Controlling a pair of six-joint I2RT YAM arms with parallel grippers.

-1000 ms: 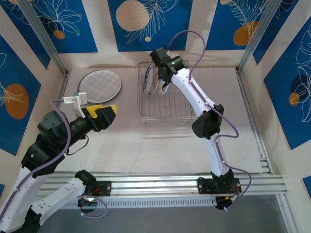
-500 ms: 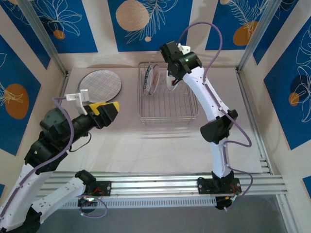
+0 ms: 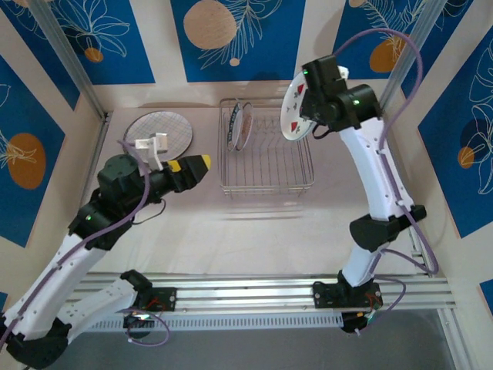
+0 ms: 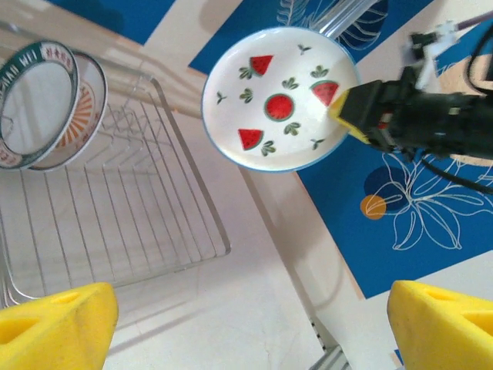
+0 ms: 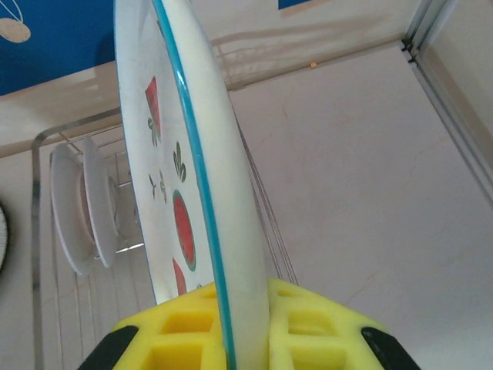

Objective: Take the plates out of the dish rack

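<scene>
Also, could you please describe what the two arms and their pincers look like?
Both the left arm and right arm have white shells with black joints, and a thin purple cable loops along each. A small green light glows on the right arm. The left pincer and right pincer have black bodies and chunky yellow fingers.

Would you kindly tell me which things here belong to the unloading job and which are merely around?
Job: dish rack; two plates standing in it; watermelon plate in right hand; pale plate on table.
Bystanders: blue wall panels; aluminium rails.
</scene>
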